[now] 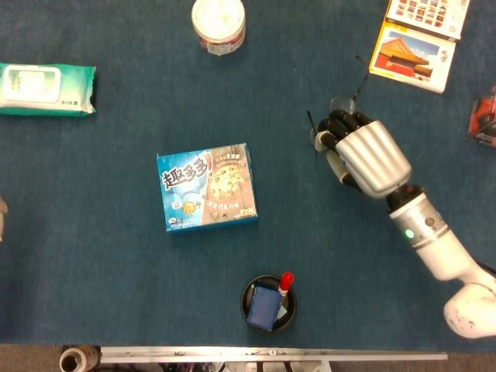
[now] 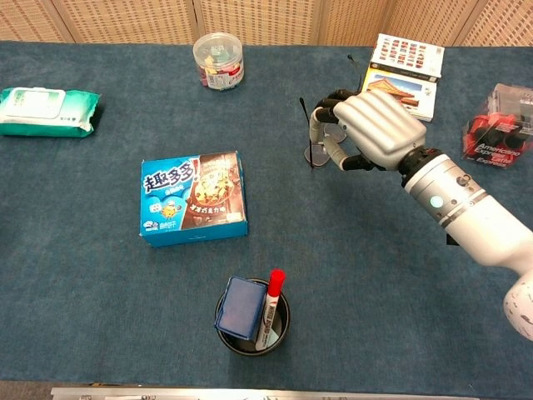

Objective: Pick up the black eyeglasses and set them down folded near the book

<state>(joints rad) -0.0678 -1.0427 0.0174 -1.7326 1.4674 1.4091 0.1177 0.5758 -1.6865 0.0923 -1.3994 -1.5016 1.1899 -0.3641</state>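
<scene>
Right hand: the right hand (image 1: 370, 157) (image 2: 375, 127) sits over the right part of the blue counter (image 1: 116, 256) (image 2: 100, 283), back of the hand upward, its fingers (image 1: 339, 122) (image 2: 326, 107) curled down and inward.
Fingers: they are not closed around the black eyeglasses (image 1: 324, 133) (image 2: 317, 147); the glasses lie under the curled fingers and the thumb, partly hidden by the hand.
Eyeglasses: one thin temple arm sticks up on the side away from the wrist, another thin arm points toward the book; a lens shows below the fingers in the chest view. The glasses touch the counter.
Book: the book (image 1: 412, 56) (image 2: 398, 90), with a red building on its cover, lies near the far right edge of the counter, near the hand but apart from it; a second booklet (image 1: 428, 15) (image 2: 408, 56) lies just beyond it.
Left hand: only a pale sliver at the left edge of the head view (image 1: 1, 225); its state cannot be told.
Cookie box: a blue cookie box (image 1: 208, 186) (image 2: 194, 197) lies flat mid-counter, well left of the hand.
Pen cup: a black cup (image 1: 268, 303) (image 2: 252, 316) at the near edge holds a red-capped marker and a blue block.
Wipes: a green pack of wipes (image 1: 46, 89) (image 2: 47, 112) lies at far left.
Jar: a round clear jar (image 1: 218, 23) (image 2: 218, 58) stands at the far edge.
Red item: a clear box with red and black contents (image 1: 484, 116) (image 2: 498, 129) sits at the right edge.
</scene>
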